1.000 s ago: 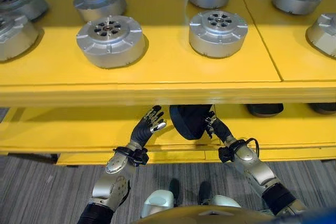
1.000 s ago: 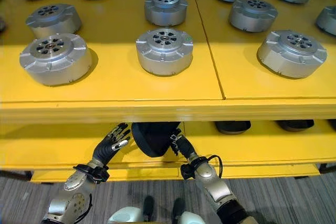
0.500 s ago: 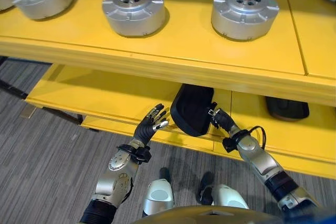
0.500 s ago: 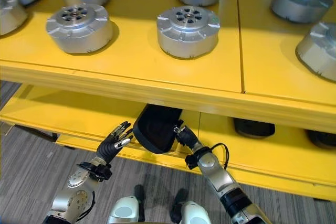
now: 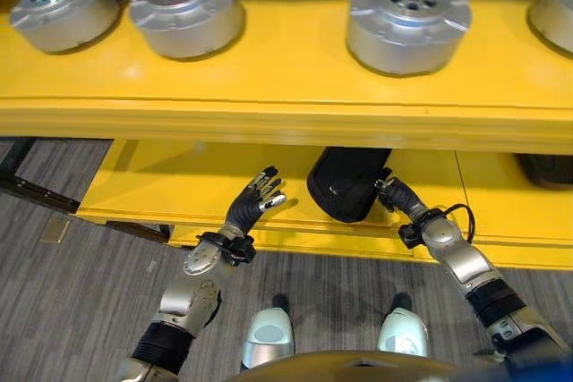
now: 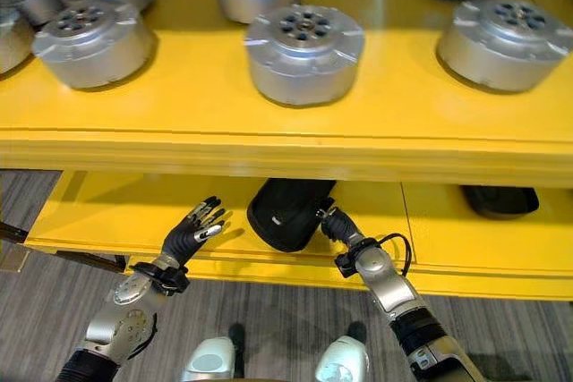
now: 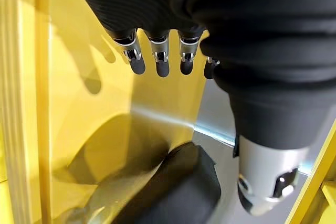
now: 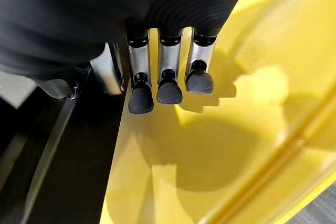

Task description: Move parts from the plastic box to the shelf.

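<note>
The right hand (image 5: 391,192) is pressed against the side of a black part (image 5: 345,183) on the lower yellow shelf (image 5: 179,187). Its wrist view shows the fingers (image 8: 163,85) reaching out fairly straight along the part's dark flank, with the thumb tucked against it, so I cannot tell for sure whether it grips or only pushes. The part is a matte, rounded black casing, hollow like an open tray with a raised rim, roughly flat and partly under the lip of the upper shelf (image 5: 286,87). It is turned so its open side looks up, and its far end is hidden beneath the shelf above. The left hand (image 5: 255,203) hangs just beside the part, apart from it, fingers spread and straight, holding nothing. On the glossy upper shelf sit silver metal discs (image 6: 304,51), squat and round with flanged rims and a ring of holes in each raised hub. Another dark part (image 6: 500,201) lies further right on the lower shelf.
</note>
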### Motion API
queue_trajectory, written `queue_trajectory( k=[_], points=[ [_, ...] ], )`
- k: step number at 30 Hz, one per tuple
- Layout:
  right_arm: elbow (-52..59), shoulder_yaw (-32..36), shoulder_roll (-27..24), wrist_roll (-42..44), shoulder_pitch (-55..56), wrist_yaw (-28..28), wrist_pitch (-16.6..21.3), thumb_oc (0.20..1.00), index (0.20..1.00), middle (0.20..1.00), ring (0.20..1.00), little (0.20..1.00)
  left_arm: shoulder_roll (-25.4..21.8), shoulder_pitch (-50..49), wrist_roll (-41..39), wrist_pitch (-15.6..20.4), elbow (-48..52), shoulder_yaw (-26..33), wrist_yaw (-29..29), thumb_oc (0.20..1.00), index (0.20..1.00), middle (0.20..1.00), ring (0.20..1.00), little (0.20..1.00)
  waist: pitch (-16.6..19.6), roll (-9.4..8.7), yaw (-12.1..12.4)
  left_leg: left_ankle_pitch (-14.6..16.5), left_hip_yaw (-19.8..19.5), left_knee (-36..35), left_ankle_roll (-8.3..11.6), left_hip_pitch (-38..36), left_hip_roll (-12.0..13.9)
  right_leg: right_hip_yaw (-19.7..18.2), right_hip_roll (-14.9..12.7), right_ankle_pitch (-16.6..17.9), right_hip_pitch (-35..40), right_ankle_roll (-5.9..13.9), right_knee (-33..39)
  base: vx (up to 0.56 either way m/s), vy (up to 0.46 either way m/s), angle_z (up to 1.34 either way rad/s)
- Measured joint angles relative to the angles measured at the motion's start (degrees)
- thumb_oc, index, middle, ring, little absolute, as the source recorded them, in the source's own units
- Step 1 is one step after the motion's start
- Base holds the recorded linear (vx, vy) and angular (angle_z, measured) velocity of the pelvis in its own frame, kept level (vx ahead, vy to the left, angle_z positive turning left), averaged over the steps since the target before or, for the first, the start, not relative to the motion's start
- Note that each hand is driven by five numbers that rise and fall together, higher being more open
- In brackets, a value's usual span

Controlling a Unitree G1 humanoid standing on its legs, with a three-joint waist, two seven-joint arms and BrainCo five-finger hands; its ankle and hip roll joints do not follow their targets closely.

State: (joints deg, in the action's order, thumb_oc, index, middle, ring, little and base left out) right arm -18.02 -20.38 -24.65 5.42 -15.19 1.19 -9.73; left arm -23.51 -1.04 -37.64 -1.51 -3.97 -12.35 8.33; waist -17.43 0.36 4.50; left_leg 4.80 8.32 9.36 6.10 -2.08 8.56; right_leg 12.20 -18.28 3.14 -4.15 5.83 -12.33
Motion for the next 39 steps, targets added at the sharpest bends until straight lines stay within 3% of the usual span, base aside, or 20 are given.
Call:
queue_trajectory(
  k=[2, 6, 14, 19, 23, 26, 29, 31, 39],
  points=[
    [-2.73, 2.28, -0.14, -0.05, -3.17, -1.56, -0.82, 0.200, 0.200, 0.200, 0.200, 0.200, 0.17, 0.41, -0.01, -0.94, 0.40, 0.02, 0.00, 1.000, 1.000, 1.000, 1.000, 1.000, -0.79, -1.78, 1.03, -0.40, -0.57, 0.68, 0.70, 0.99, 1.06, 1.30, 1.07, -1.91, 1.14, 2.67, 2.27, -0.14, -0.074, 0.03],
    [-6.16, 6.18, -2.31, -0.07, -10.21, -4.62, -3.37, 0.200, 0.200, 0.200, 0.200, 0.200, 0.64, 2.57, -0.01, -3.11, 0.39, -1.15, -0.02, 1.000, 1.000, 1.000, 1.000, 1.000, -3.97, -0.78, 1.08, -1.59, -2.36, 1.47, 1.20, 3.51, 3.88, 2.77, 3.90, -2.05, 0.27, 1.44, 2.35, -0.22, -0.058, 0.08],
    [-10.62, 6.40, -8.57, -1.27, -20.01, -4.67, -4.43, 0.200, 0.200, 0.200, 0.200, 0.200, 0.00, 10.30, -0.06, -2.13, 0.42, -0.82, -0.17, 1.000, 1.000, 1.000, 1.000, 1.000, -11.66, -0.53, 1.45, -1.70, -2.96, 7.32, 1.15, 12.31, 3.93, 2.01, 3.82, 1.15, -6.07, 0.68, 2.31, -0.18, -0.017, 0.00],
    [-13.37, 6.05, -12.06, -3.59, -21.77, -2.40, -3.95, 0.200, 0.200, 0.200, 0.200, 0.200, -0.28, 10.86, -0.06, -1.79, 0.42, -1.11, -0.80, 1.000, 1.000, 1.000, 1.000, 1.000, -12.28, -0.55, 1.39, -1.23, -2.77, 8.43, 1.15, 12.65, 4.17, 2.03, 3.79, 1.28, -6.44, 0.43, 1.70, -0.09, -0.013, -0.03],
    [-17.04, 3.32, -15.17, -7.79, -26.18, -0.30, -3.49, 0.200, 0.200, 0.200, 0.200, 0.200, -0.58, 11.90, -0.09, -1.29, 0.42, -1.14, -1.50, 1.000, 1.000, 1.000, 1.000, 1.000, -13.18, -0.75, 1.22, 0.48, -2.30, 11.92, 1.29, 13.70, 4.94, 1.25, 3.92, 0.68, -7.95, 0.27, -1.03, -0.09, -0.003, -0.14],
    [-18.06, 0.17, -18.19, -9.98, -30.13, 1.26, -2.71, 0.200, 0.200, 0.200, 0.200, 0.200, -0.59, 14.15, -0.10, 0.24, 0.41, -1.54, -2.32, 1.000, 1.000, 1.000, 1.000, 1.000, -14.00, -1.05, 1.12, 3.32, -2.42, 18.36, 0.72, 18.06, 5.71, -0.01, 3.69, -1.05, -12.06, 0.02, -5.75, -0.10, 0.007, -0.14],
    [-19.20, -5.31, -22.06, -12.41, -36.57, 3.68, -1.78, 0.200, 0.200, 0.200, 0.200, 0.200, -0.68, 17.46, -0.11, 2.93, 1.31, -3.39, -2.08, 1.000, 1.000, 1.000, 1.000, 1.000, -14.17, -1.69, 1.11, 7.99, -2.49, 28.93, -0.81, 25.66, 6.04, -1.25, 1.83, -2.83, -19.11, 0.68, -12.84, -0.15, 0.043, -0.18],
    [-21.47, -10.50, -25.73, -16.16, -44.23, 5.02, -0.90, 0.200, 0.200, 0.200, 0.200, 0.200, -0.63, 18.73, -0.12, 3.89, 4.71, -3.69, -2.09, 1.000, 1.000, 1.000, 1.000, 1.000, -14.33, -1.83, 1.22, 11.64, -2.69, 37.83, -2.07, 32.55, 6.00, -2.90, -0.26, -5.13, -26.88, 0.84, -21.24, -0.10, 0.049, -0.20],
    [-24.64, -14.65, -26.09, -22.92, -48.28, 6.17, 2.74, 0.200, 0.200, 0.200, 0.200, 0.200, -1.50, 18.72, -1.73, 6.52, 5.36, -4.56, -1.89, 1.000, 1.000, 1.000, 1.000, 1.000, -14.25, -2.18, 2.08, 13.30, -3.27, 41.44, -1.80, 35.41, 6.31, -3.78, -0.53, -7.19, -30.58, 0.85, -25.93, -0.02, 0.008, -0.02]
  ],
)
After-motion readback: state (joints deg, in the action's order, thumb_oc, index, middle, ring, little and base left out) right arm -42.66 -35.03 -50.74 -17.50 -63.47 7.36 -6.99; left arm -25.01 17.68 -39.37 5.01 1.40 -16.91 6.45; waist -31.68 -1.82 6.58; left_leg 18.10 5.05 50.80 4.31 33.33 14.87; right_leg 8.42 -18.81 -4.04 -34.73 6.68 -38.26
